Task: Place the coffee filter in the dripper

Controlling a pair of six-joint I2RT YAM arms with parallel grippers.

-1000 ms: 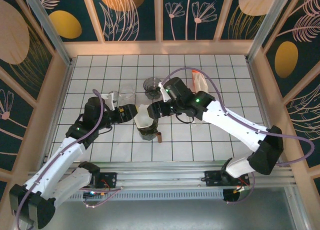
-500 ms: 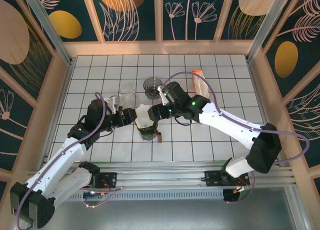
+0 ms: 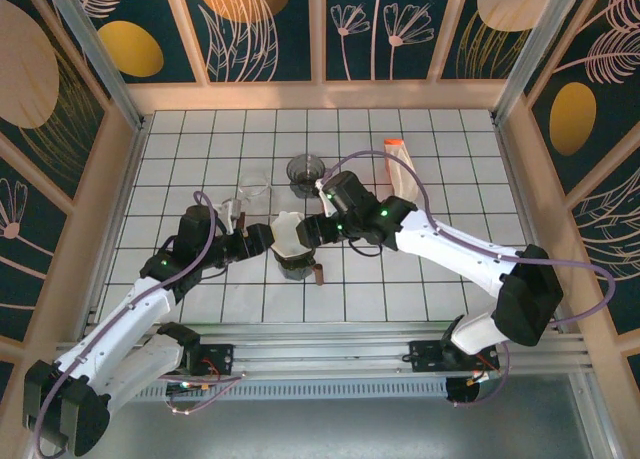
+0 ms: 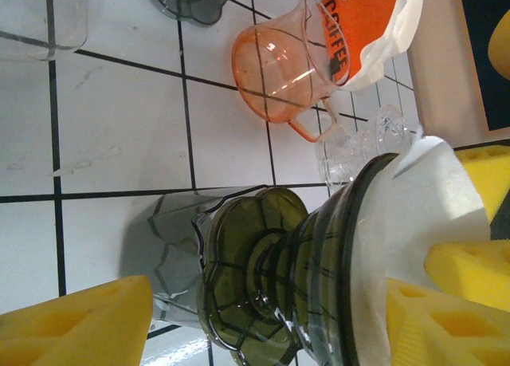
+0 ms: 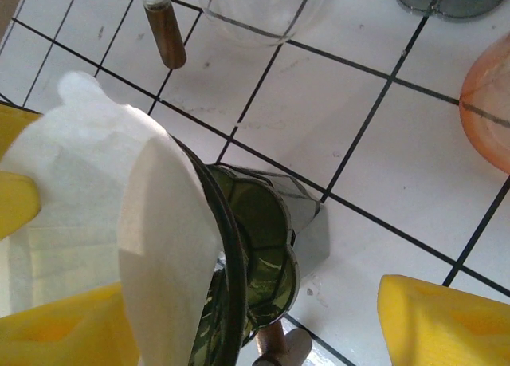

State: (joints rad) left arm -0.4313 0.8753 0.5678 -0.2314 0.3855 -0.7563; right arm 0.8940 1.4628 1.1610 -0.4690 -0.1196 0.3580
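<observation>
Both released: L hand, R hand | filter in dripper | white-tile tbl | floral walls

Worktop: white tile, black grid.
Ref. item: smoked-grey dish.
Clear glass beaker: just left of dish.
Orange-topped packet: right of dish, apart.
Orange transp. jug: near dish, packet side.

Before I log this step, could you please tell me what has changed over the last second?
The right arm lowered slightly, uncovering more of the orange filter packet. The left gripper and right gripper eased slightly nearer, both open astride the dripper. The coffee filter stayed seated in it.
</observation>
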